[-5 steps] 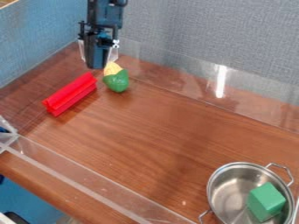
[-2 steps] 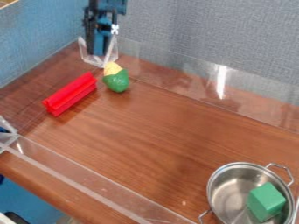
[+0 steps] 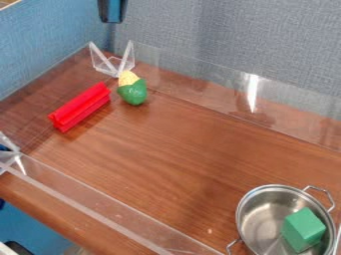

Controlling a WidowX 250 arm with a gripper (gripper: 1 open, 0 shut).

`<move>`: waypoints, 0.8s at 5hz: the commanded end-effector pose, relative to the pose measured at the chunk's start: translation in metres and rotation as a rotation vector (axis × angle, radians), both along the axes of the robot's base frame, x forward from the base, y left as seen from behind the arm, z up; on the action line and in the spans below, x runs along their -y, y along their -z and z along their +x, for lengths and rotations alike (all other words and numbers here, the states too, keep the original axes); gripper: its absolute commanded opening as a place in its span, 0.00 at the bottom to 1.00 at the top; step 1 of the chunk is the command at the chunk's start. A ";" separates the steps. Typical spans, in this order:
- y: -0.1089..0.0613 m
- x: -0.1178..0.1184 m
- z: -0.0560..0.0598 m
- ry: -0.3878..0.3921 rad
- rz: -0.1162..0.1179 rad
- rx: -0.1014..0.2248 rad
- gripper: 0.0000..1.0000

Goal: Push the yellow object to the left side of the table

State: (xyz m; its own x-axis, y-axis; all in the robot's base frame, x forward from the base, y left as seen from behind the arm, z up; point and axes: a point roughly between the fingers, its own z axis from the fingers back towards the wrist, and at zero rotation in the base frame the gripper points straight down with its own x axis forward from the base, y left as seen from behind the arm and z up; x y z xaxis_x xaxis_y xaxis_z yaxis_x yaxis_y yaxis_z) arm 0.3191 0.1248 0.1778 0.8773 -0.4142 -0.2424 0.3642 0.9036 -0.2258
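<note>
End effector [image 3: 111, 10] higher now, well above yellow object [image 3: 131, 89].

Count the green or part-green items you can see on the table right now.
2. The rounded yellow-and-green toy sits at the far left, beside the red rectangular block. The green cube sits inside the metal pot, near right. Nothing looks hidden.

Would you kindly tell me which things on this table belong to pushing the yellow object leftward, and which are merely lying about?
Belonging to the job:
- yellow object, yellow and green, near the far wall
- table
- gripper, at the top edge of the picture, mostly out of frame

Lying about:
- red block, left of the toy
- metal pot
- green cube, inside the pot
</note>
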 end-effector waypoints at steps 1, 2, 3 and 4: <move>-0.015 -0.010 -0.007 -0.041 0.048 0.057 1.00; -0.003 -0.019 -0.010 -0.079 0.061 0.030 1.00; -0.021 -0.018 -0.022 -0.034 0.068 0.055 1.00; -0.035 -0.017 -0.031 0.012 0.070 0.077 1.00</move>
State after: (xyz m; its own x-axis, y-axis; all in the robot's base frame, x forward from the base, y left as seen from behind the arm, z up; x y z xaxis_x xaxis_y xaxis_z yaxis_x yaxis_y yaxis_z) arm 0.2961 0.1388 0.1862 0.8694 -0.4237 -0.2541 0.3836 0.9030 -0.1933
